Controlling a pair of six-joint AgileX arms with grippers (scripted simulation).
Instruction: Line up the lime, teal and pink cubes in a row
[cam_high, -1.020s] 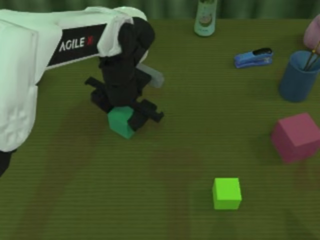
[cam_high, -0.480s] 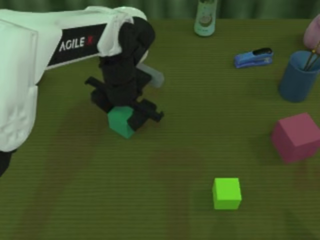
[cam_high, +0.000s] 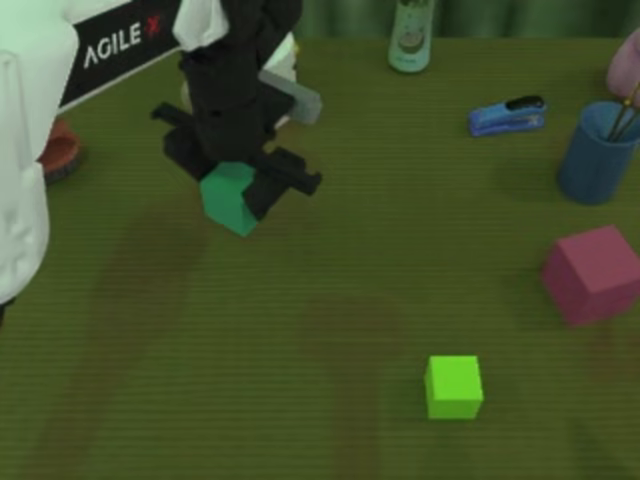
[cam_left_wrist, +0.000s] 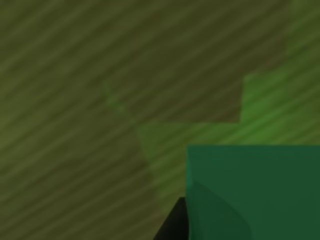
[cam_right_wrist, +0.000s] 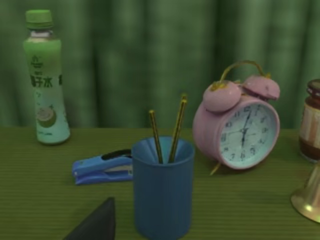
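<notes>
The left gripper (cam_high: 238, 185) is clenched on the teal (cam_high: 229, 197) in the upper left of the top view, and the wrist view shows it apart from the table (cam_high: 330, 300). The lime (cam_high: 454, 386) lies at lower right, the pink cube (cam_high: 593, 273) at the right edge. The right arm is not visible in the top view.
</notes>
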